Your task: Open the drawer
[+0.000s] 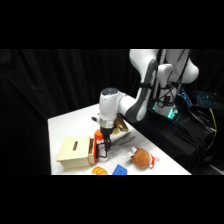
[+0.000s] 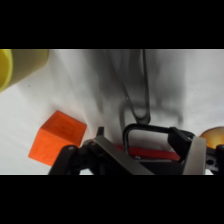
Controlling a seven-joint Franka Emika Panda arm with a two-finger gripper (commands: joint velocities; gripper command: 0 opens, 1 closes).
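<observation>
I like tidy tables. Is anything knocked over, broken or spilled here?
No, nothing stands out. The wooden box sits flat on the table, nothing is spilled, and the orange block rests flat. The gripper is down at the drawer's black loop handle.

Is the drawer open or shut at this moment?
Slightly open: in the side view the drawer front stands just out from the wooden box. The end effector is at its handle.

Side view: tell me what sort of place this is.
Probably a robot lab test bench: a white table backed by black curtains, a white robot arm reaching over it, and small props such as a pale wooden box with a dark top slot.
</observation>
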